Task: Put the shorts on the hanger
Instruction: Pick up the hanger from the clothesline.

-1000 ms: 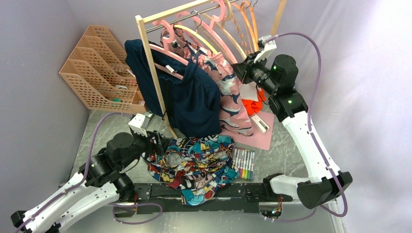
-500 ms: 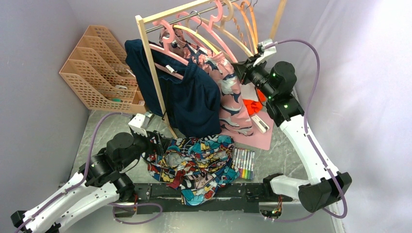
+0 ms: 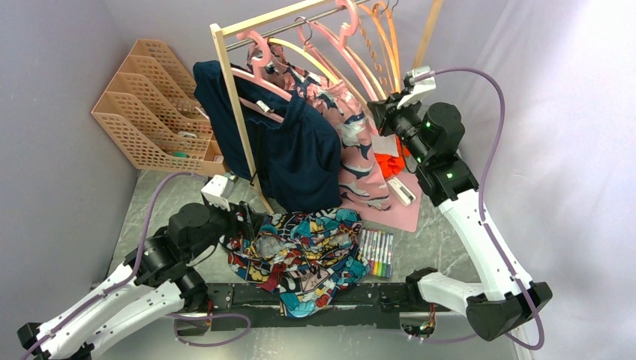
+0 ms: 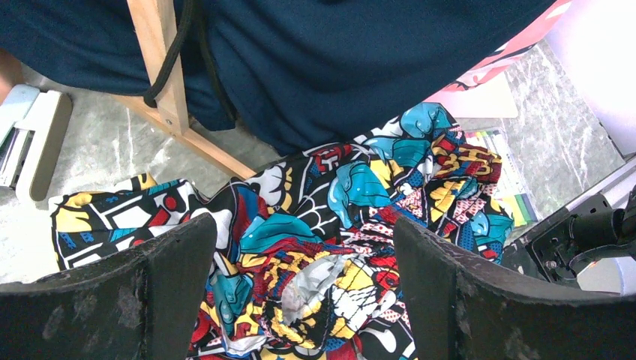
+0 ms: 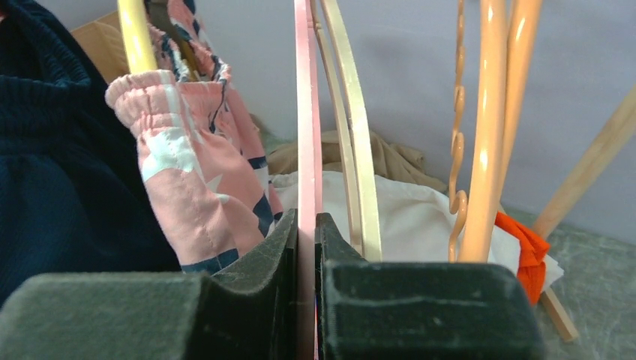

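Observation:
The comic-print shorts (image 3: pixel 304 255) lie crumpled on the table at the front centre. My left gripper (image 3: pixel 246 223) is open above their left edge. In the left wrist view its fingers (image 4: pixel 161 281) straddle the shorts (image 4: pixel 360 187) from well above, holding nothing. The pale-pink hanger (image 3: pixel 347 15) hangs by its hook on the rack rail. My right gripper (image 3: pixel 380 111) is shut on its lower right end. In the right wrist view the jaws (image 5: pixel 306 223) pinch the hanger's thin pink edge (image 5: pixel 304 112).
A wooden rack (image 3: pixel 229 82) carries a navy garment (image 3: pixel 300 154), a pink patterned garment (image 3: pixel 352 142), and cream (image 3: pixel 319 64) and orange hangers (image 3: pixel 379 45). A peach file organiser (image 3: pixel 146 105) stands at the back left. A marker set (image 3: pixel 377 253), a pink mat (image 3: pixel 401 214) and an orange cloth (image 3: pixel 388 163) lie to the right.
My right gripper has moved right, still shut on the pink hanger, which has shifted with it. The left arm has barely moved.

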Controlling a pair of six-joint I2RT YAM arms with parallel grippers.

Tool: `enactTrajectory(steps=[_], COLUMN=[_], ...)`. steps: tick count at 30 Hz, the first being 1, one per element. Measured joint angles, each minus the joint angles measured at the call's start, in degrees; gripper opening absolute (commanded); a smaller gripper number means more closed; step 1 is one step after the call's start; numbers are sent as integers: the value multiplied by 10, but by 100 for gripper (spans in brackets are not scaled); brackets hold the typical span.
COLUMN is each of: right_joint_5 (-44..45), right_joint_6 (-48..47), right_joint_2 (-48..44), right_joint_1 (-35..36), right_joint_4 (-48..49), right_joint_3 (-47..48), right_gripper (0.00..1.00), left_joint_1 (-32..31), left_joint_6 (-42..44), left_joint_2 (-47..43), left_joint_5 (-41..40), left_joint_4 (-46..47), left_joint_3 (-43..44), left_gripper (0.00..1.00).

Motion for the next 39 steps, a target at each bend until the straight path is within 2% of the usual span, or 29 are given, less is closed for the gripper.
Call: enactTrajectory(steps=[8, 9, 13, 20, 27, 39], right_joint_5=[64, 66, 54, 19, -3, 0], right_joint_6=[6, 8, 13, 16, 18, 17], right_joint_2=[35, 37, 38, 47, 89, 231], right_joint_1=[5, 5, 5, 7, 12, 17], right_joint_4=[-36, -40, -62, -127, -173, -216], right_joint_3=[40, 44, 60, 143, 260, 407], right_gripper=[0, 5, 34, 47, 52, 51], left_joint_1=[0, 0, 0, 0, 0, 0], left_joint_6=[0, 0, 0, 0, 0, 2], left_joint_2=[0, 0, 3, 6, 6, 5], left_joint_5=[0, 0, 1, 5, 6, 10], left_joint_4=[0, 0, 0, 0, 1, 2], left_joint_3=[0, 0, 0, 0, 0, 0], left_gripper=[91, 91, 91, 91, 91, 91])
